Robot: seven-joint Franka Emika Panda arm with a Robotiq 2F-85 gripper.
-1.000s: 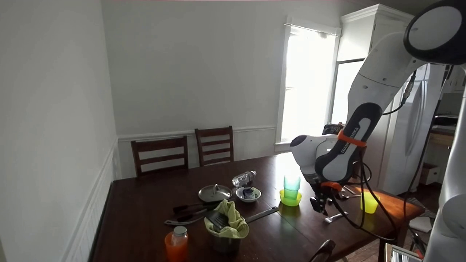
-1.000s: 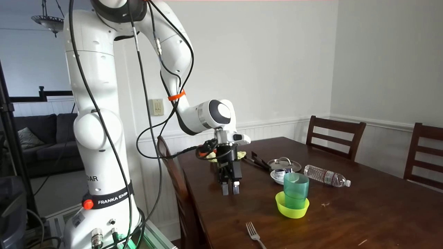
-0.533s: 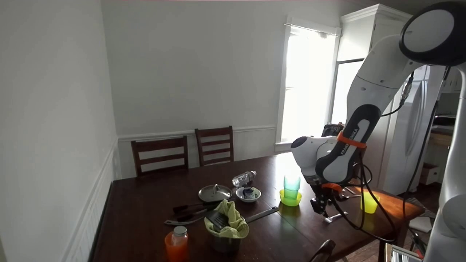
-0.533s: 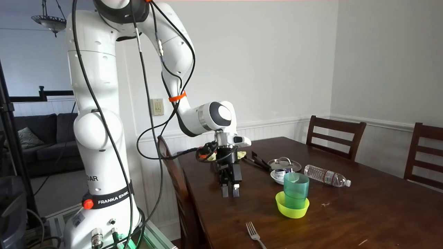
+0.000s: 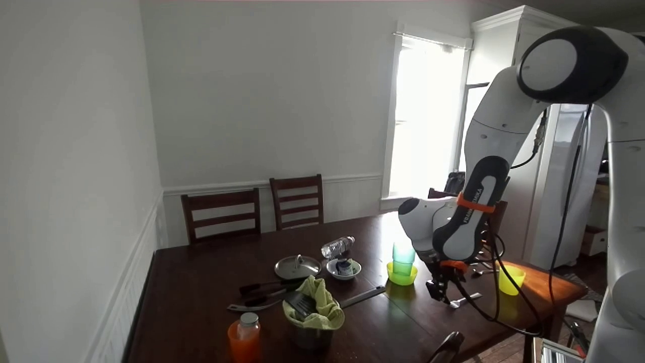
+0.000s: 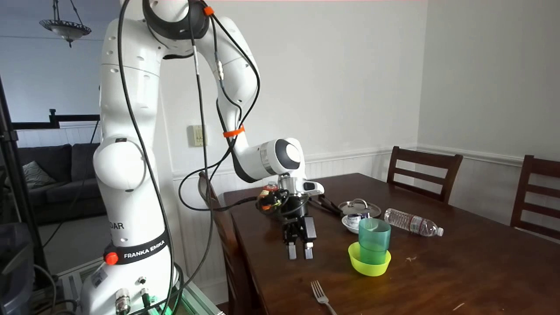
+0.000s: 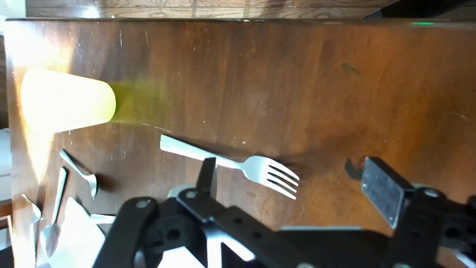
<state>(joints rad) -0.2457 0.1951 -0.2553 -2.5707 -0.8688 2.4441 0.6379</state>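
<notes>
My gripper (image 7: 292,173) is open and empty, pointing down above the dark wooden table (image 6: 437,271). It also shows in both exterior views (image 5: 437,292) (image 6: 300,251). The nearest thing is a silver fork (image 7: 256,167) lying on the table. In the wrist view its head lies between the fingers, and one fingertip overlaps its handle. The fork shows in both exterior views too (image 5: 464,301) (image 6: 320,294); there is a gap between it and the fingers. A teal cup (image 6: 374,238) stands in a lime bowl (image 6: 369,266) beside the gripper.
A yellow cup (image 7: 68,102) and several pieces of cutlery (image 7: 55,201) are near the table's end. A pot (image 5: 312,337) holds a green cloth and spatula. An orange cup (image 5: 244,345), lid (image 5: 297,268), white bowl (image 5: 343,276) and water bottle (image 6: 411,222) are around. Chairs (image 6: 424,173) flank the table.
My gripper has moved lower and nearer to the fork, shifting a little right in the view with the robot base. The fingers stay open and the table things have not moved.
</notes>
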